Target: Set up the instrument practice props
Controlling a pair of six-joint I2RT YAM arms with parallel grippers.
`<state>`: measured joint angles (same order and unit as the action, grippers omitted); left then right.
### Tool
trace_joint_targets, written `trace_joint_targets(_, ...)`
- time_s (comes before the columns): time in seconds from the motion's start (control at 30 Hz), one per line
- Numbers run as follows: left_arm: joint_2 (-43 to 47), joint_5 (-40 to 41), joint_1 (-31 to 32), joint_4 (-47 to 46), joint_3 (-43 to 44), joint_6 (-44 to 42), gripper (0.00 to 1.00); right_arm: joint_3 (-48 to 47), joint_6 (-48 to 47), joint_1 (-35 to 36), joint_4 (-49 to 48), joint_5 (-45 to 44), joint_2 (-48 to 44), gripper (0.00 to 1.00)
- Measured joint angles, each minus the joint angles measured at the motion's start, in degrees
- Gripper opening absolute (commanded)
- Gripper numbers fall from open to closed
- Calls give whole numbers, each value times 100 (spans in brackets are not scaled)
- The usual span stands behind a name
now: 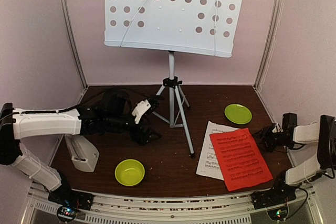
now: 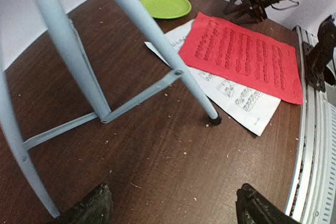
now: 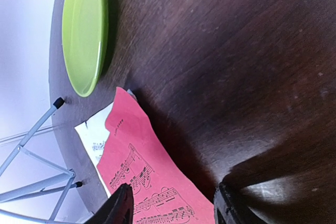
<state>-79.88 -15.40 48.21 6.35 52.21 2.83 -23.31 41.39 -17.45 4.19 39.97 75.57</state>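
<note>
The pale perforated music stand (image 1: pixel 173 11) rises on its tripod at the back centre. One of its legs (image 2: pixel 152 45) crosses the left wrist view. My left gripper (image 1: pixel 148 129) (image 2: pixel 173 211) hovers just left of the tripod, open, with only bare table between its fingers. The red sheet (image 1: pixel 240 158) lies on the white sheet (image 1: pixel 209 153) at the front right. My right gripper (image 1: pixel 265 137) (image 3: pixel 173 205) is open at the red sheet's (image 3: pixel 152 182) right edge, which lies between its fingers. The grey metronome (image 1: pixel 81 153) lies at the front left.
A lime-green bowl (image 1: pixel 129 172) sits at the front centre and a flat green plate (image 1: pixel 238 114) at the back right, just beyond the sheets. Pale walls close in the brown table (image 1: pixel 173 156) on three sides. A metal rail runs along the near edge.
</note>
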Motion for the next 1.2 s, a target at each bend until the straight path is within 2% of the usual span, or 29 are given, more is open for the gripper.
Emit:
trace_joint_targets(0.13,-291,42,501,157,166,-249,71,13,-2,31,-63,229,94,52)
trace_joint_targets(0.4,-1091,382,1567,420,911,-850,61,-37,-284,109,415,304,-44,53)
trace_joint_targets(0.73,-2564,625,2304,352,2009,-1657,70,-374,-903,133,2057,-688,-616,47)
trace_joint_targets(1.03,-3320,741,2938,-173,2181,-2107,76,-361,-1054,289,2592,-728,-1080,24)
trace_joint_targets(1.2,-3698,931,3206,-435,2352,-2243,75,-146,-1034,326,2691,-809,-1093,21)
